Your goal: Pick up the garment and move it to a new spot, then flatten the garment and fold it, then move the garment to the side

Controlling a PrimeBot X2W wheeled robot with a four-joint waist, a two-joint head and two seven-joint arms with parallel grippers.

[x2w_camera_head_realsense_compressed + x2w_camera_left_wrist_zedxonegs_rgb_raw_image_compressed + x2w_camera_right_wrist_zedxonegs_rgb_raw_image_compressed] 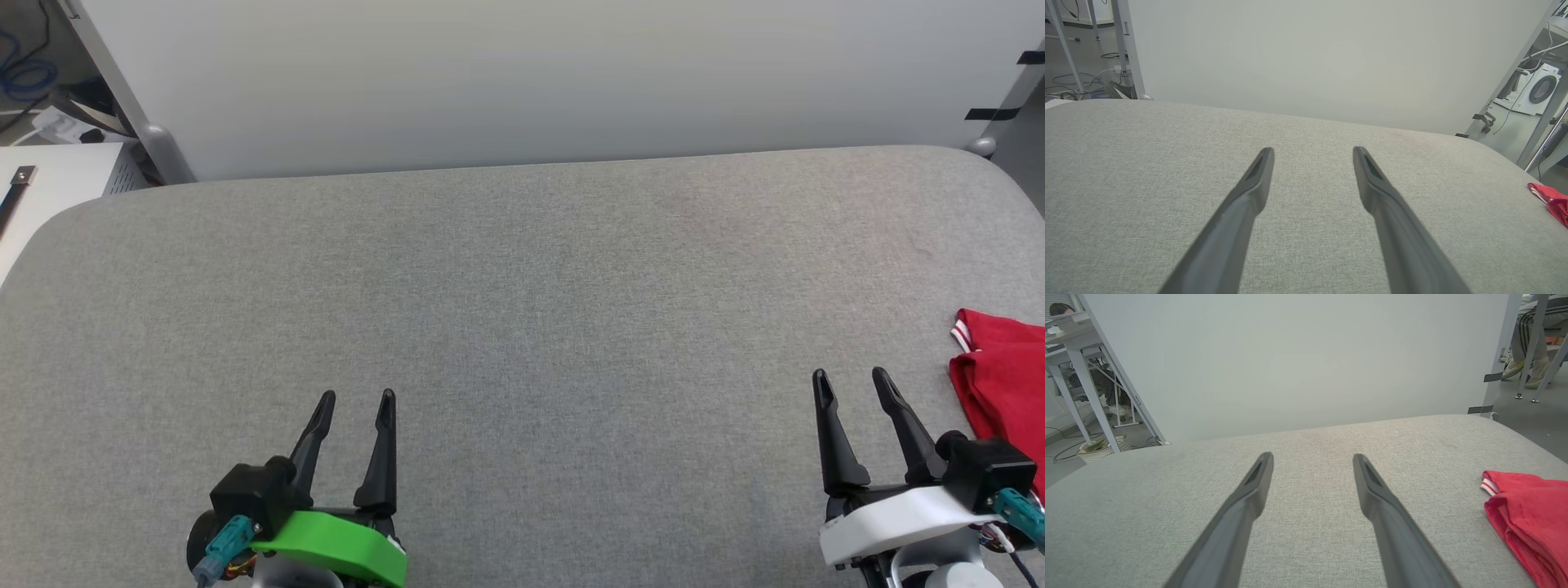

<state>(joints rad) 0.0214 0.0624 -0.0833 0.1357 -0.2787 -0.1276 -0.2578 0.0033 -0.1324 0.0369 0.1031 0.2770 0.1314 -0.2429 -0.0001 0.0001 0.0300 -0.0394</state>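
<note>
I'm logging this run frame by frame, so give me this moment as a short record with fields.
surface: grey fabric table, pale wall behind
garment: red, striped trim showing, lying in folds at the table's right edge, partly out of the head view
left gripper: open, empty, over bare table
right gripper: open, empty, just left of the garment, not touching it

Grey woven cloth, matt and slightly rough, covers the counter (522, 286). The shirt (1527, 514) is soft matt cloth. The left gripper (357, 394) and right gripper (849, 373) look like matt plastic.
</note>
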